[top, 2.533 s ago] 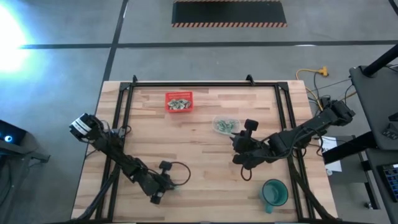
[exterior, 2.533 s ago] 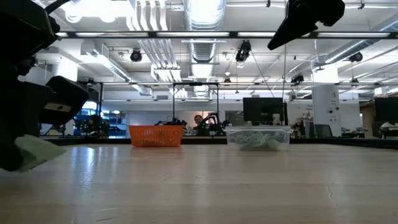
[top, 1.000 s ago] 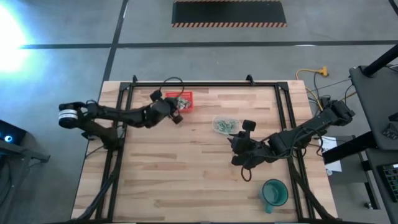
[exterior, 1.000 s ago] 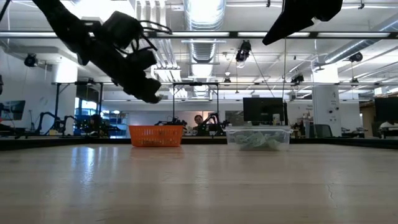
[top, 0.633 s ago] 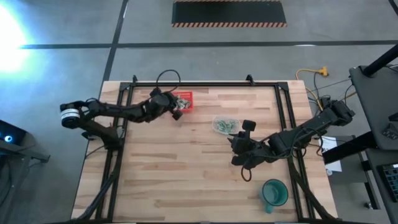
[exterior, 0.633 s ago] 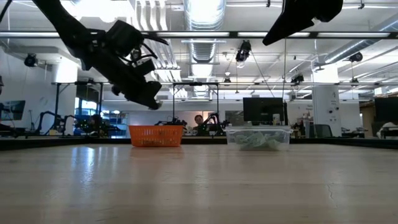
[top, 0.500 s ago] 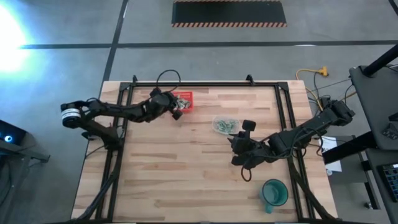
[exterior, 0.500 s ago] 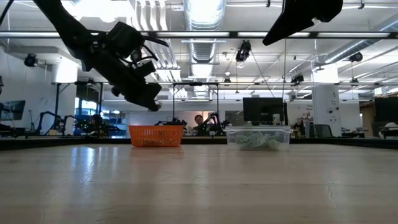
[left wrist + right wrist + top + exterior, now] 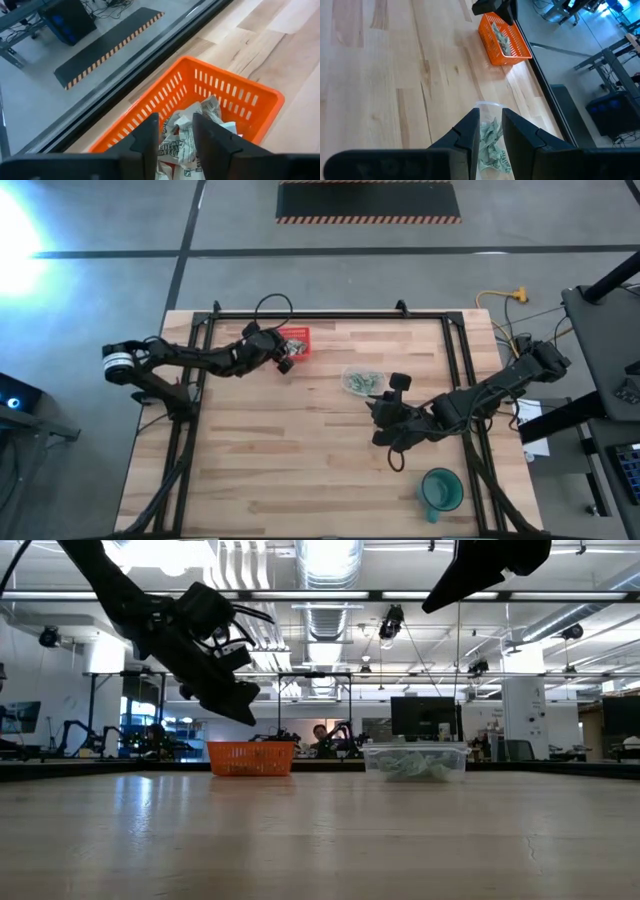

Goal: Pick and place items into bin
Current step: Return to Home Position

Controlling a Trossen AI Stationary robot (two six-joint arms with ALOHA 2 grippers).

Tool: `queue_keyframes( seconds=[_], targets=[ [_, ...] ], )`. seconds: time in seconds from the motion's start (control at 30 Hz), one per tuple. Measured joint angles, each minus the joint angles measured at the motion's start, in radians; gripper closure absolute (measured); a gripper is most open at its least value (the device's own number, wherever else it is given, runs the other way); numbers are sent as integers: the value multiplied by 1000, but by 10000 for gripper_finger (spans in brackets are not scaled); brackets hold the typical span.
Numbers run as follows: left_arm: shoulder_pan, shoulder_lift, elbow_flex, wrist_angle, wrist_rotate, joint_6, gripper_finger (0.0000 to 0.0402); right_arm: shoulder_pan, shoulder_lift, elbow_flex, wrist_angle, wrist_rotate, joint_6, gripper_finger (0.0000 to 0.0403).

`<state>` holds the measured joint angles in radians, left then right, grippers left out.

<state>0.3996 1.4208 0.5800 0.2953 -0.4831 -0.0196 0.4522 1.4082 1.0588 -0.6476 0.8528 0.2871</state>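
Pale green crinkly wrapped packets (image 9: 187, 127) lay heaped in the orange slotted plastic basket (image 9: 165, 97), upper middle of the high view. More sat in the clear plastic tub (image 9: 372, 755) to its right, near frame centre. None seen loose on the pale wooden table (image 9: 300, 470).

Left gripper (image 9: 176, 122) hung at the basket's lower-left edge, fingers narrowly parted, nothing between them. Right gripper (image 9: 491, 117) was below the tub, likewise slightly apart and empty.

Packets judged featherlight, soft, springy and apt to slip; pinch across the flat middle. Dark print on the wrappers, unreadable.
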Motion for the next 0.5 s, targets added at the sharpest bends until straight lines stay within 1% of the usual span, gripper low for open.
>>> queue_keyframes(
  seconds=[0.17,0.33,0.43,0.5],
  targets=[
    [-14,-29,20,6,1,78,294,0,0,0,6,3,-31,330],
    [-42,-93,32,10,2,83,294,2,-1,15,8,8,-150,330],
    [-61,-151,29,11,10,104,294,2,-1,25,8,54,-186,330],
    [-75,-183,24,16,52,151,294,2,-5,28,10,90,-185,330]
  ],
)
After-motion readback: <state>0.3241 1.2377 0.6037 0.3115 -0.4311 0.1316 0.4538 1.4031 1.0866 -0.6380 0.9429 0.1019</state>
